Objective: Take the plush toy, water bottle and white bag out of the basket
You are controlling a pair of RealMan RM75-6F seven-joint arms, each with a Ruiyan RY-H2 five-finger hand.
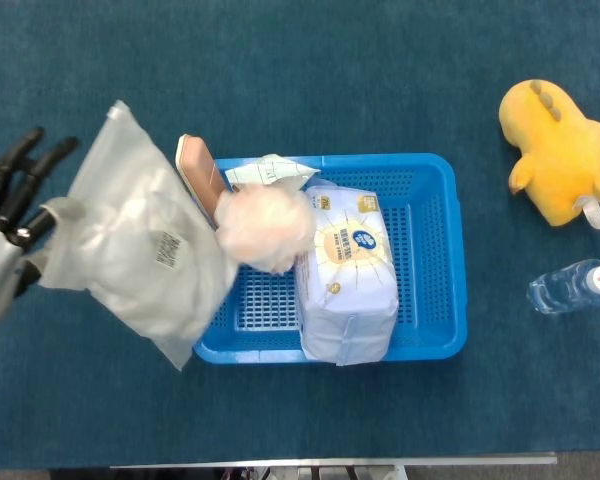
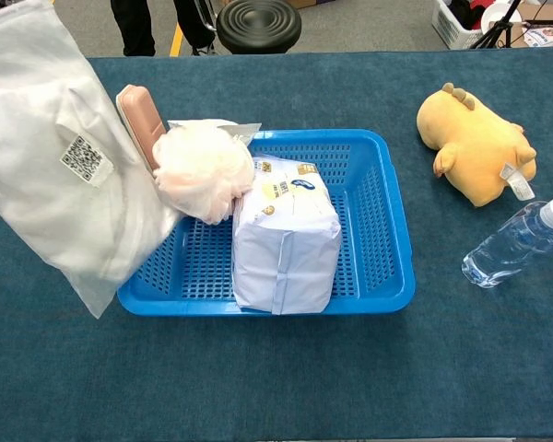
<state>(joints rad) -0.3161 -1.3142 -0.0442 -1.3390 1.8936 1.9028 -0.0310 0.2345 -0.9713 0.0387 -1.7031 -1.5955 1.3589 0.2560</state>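
The left robot hand (image 1: 10, 215) is gripping the white bag (image 1: 140, 245) by its upper corner and holding it in the air at the left edge of the basket (image 1: 435, 250), its lower end hanging just over the rim. The plush toy (image 1: 560, 150) and water bottle (image 1: 572, 286) are on the worktop (image 1: 310, 70) to the right, well apart from the basket, so this looks like the last removal under way. The next move is calling for carrying the bag clear to the left, lowering it onto the worktop and letting go. The right robot hand is not showing in either view.
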